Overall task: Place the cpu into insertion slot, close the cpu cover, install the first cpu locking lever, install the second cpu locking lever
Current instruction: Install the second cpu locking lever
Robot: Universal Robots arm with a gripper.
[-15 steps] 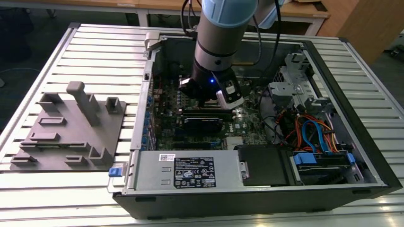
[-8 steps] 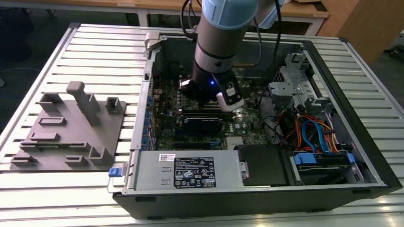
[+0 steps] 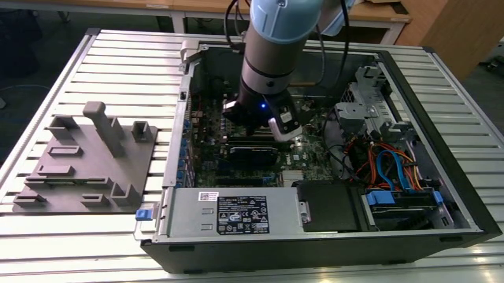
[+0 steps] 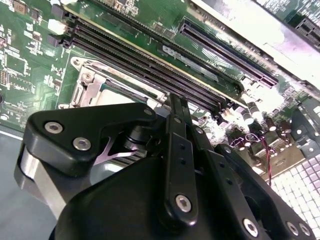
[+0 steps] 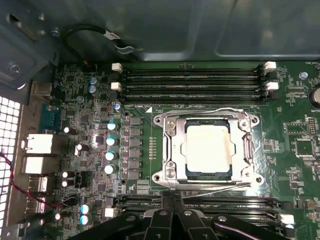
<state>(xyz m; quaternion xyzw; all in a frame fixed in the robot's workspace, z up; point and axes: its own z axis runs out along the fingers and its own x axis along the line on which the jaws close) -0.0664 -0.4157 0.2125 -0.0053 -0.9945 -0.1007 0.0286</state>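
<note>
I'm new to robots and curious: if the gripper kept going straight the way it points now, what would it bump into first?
Probably the green circuit board. The gripper points down at it beside the cpu cover, near the long black slots. Depth is hard to judge.

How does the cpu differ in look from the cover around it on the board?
In the first wrist view, the cpu is a solid, pale, dull square, while the cpu cover is a shiny silvery frame with a square window. The cpu sits in the middle; the cover runs around it, down over the insertion slot. Both are metal-looking, lie flat and are roughly square.
</note>
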